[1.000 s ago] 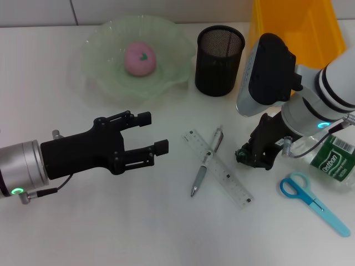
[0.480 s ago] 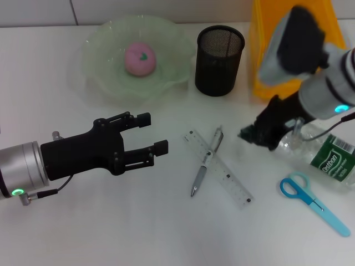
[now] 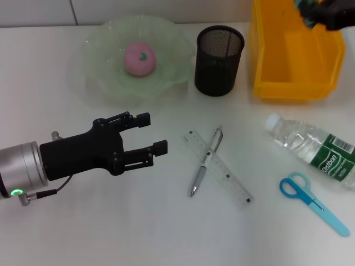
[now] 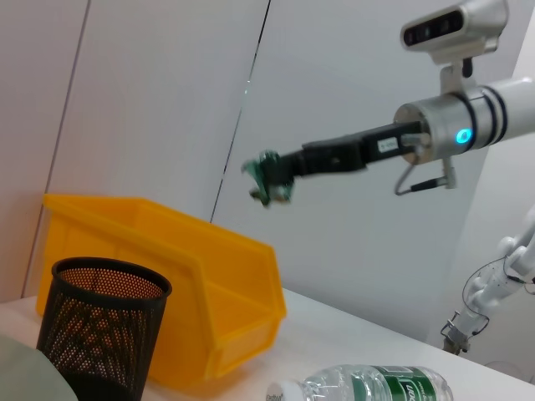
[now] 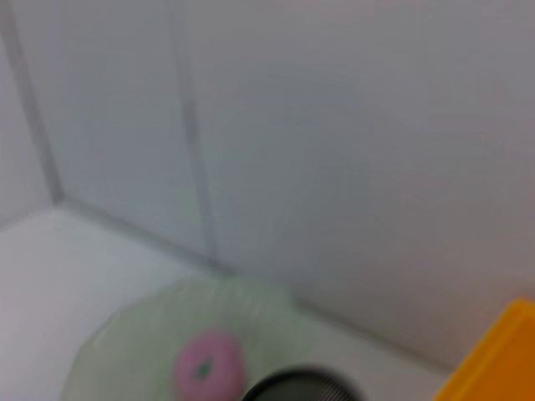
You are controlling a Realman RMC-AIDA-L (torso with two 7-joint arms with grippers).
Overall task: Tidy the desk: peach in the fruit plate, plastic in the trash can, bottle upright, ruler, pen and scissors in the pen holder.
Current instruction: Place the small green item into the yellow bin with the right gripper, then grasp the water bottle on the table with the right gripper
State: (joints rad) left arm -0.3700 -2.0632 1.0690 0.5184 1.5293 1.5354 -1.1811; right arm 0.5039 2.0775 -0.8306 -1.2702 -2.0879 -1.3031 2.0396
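My right gripper [image 3: 315,15] is raised over the yellow trash bin [image 3: 294,88] at the back right, shut on a crumpled green piece of plastic [image 3: 305,10]. The left wrist view shows the right gripper [image 4: 282,170] holding the plastic [image 4: 267,178] above the bin [image 4: 192,276]. The pink peach [image 3: 139,58] lies in the green fruit plate [image 3: 100,72]. The bottle [image 3: 313,149] lies on its side. The blue scissors [image 3: 313,202], the clear ruler [image 3: 230,183] and the pen [image 3: 206,162] lie on the desk. The pen crosses the ruler. My left gripper [image 3: 153,133] is open and empty at the left.
The black mesh pen holder [image 3: 219,54] stands between the plate and the bin, with nothing showing in it. The right wrist view looks down on the peach [image 5: 209,365], the plate [image 5: 117,342] and a corner of the bin [image 5: 501,359].
My right gripper has lifted the plastic from the desk beside the bottle and carried it up and back to above the yellow bin. The left arm has not moved.
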